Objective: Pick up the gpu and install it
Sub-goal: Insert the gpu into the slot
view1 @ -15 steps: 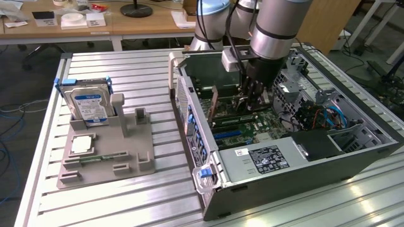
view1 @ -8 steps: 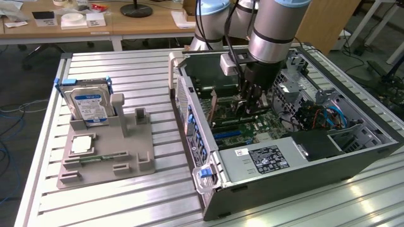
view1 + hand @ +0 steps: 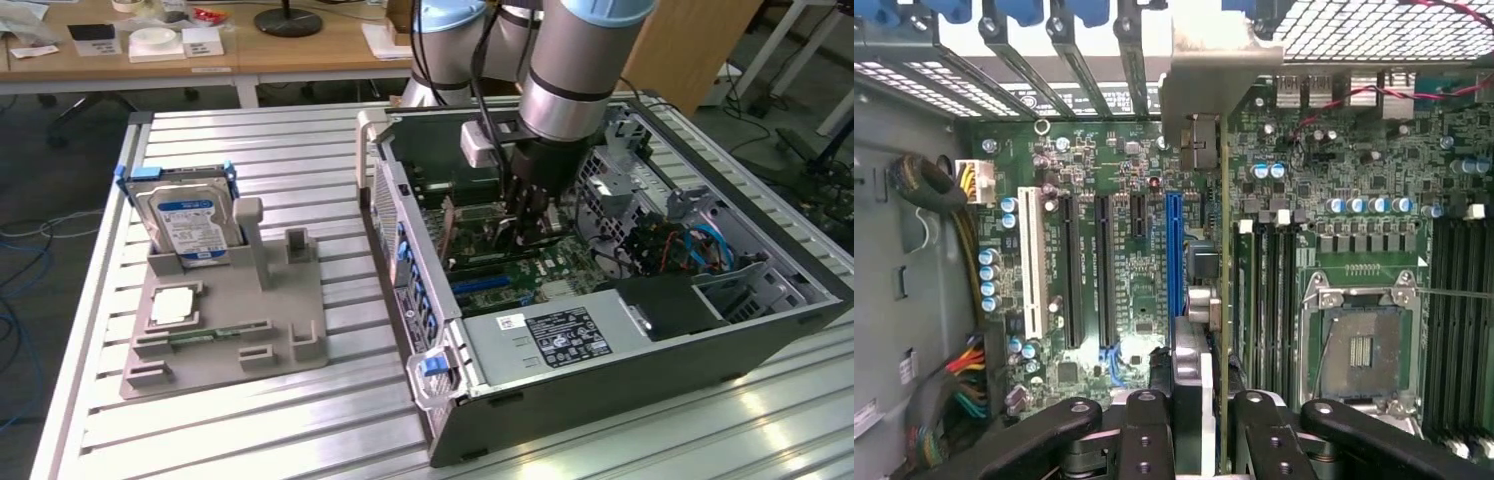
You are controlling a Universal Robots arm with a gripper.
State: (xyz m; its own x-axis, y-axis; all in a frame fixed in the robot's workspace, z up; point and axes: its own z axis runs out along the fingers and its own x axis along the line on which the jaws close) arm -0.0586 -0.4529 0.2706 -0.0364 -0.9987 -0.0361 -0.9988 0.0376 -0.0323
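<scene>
The card [image 3: 1224, 300] is gripped edge-on by the claw [image 3: 1204, 420] inside the open computer case [image 3: 747, 330]. Below the claw lies the motherboard [image 3: 1134, 290], its blue slot [image 3: 1173, 260] just beside the card.

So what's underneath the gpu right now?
Under the gpu, held edge-on by the gripper, lies the motherboard with its blue slot; the strip directly beneath is covered.

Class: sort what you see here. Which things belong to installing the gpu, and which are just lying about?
Job in hand: gripper, shut on the gpu; open computer case; blue slot on its motherboard.

Lying about: hard drive upright in the grey holder; memory stick in that holder.
</scene>
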